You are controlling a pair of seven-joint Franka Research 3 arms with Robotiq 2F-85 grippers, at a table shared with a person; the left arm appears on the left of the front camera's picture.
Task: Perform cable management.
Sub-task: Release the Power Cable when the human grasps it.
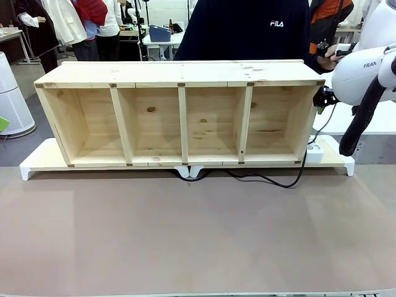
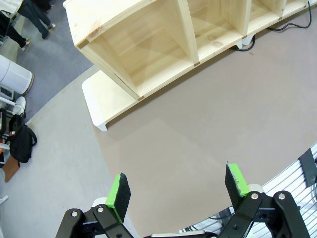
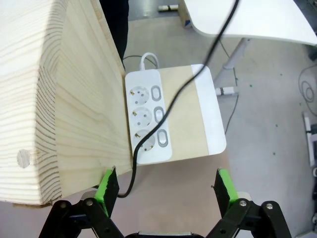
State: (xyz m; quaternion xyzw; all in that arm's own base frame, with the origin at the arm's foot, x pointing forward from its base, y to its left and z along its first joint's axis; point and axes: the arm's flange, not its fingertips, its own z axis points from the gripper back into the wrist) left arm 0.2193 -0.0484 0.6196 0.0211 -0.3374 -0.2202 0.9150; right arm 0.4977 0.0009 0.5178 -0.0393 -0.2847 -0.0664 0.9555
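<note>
Both grippers have their green pads spread wide apart with nothing between them: the left gripper (image 2: 177,191) hangs high over the bare brown desk (image 2: 213,124), looking down at the left end of the shelf, and the right gripper (image 3: 167,186) hovers right at the shelf's right end, just above the power strip. From the front, the biggest thing on the desk is the long pine shelf unit (image 1: 179,117), lying on its side with four open compartments facing the robot, resting on a low white-edged board (image 1: 37,162) that sticks out at both ends. A person in a dark sweatshirt (image 1: 247,28) stands behind it at the far side. The white right arm (image 1: 365,68) reaches in beside the shelf's right end. On the board's right end sits a white power strip (image 3: 148,116) with three sockets and three switches, tucked against the shelf's side wall (image 3: 84,99). The cable (image 1: 272,180) runs thin and black along the desk just in front of the shelf's base, from near the middle out to the right, then climbs past the power strip; in the right wrist view the cable (image 3: 178,94) crosses over the strip diagonally and curls down to the desk beside the gripper's left pad. I can't make out its plug.
</note>
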